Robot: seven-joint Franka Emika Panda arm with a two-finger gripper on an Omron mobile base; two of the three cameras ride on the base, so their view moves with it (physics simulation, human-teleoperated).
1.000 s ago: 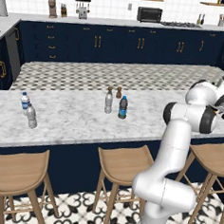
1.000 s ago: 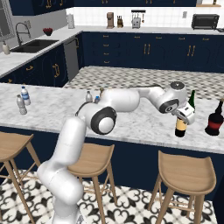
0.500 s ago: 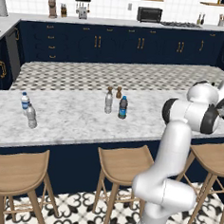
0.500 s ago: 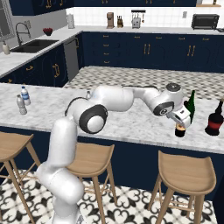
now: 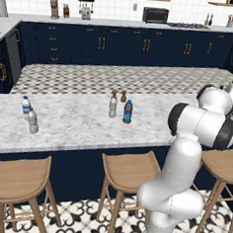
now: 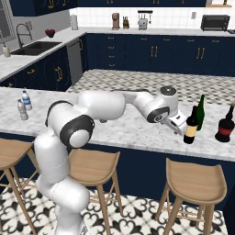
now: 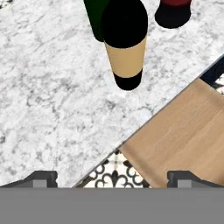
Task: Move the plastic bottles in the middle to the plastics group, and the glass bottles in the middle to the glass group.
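tool (image 7: 112, 177) jaws spread wide, empty, touching nothing. wine bottle (image 7: 126, 43) upright near counter (image 7: 48, 109) front edge, just beside green bottle (image 6: 200, 111). tan label blank, no readable text.

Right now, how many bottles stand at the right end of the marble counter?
3: the dark tan-labelled wine bottle nearest the arm, the slim green wine bottle just behind it, the squat dark red bottle farther right.

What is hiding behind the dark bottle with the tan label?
A tall green wine bottle stands right behind the tan-label bottle. Its neck and upper body show; its lower part is covered.
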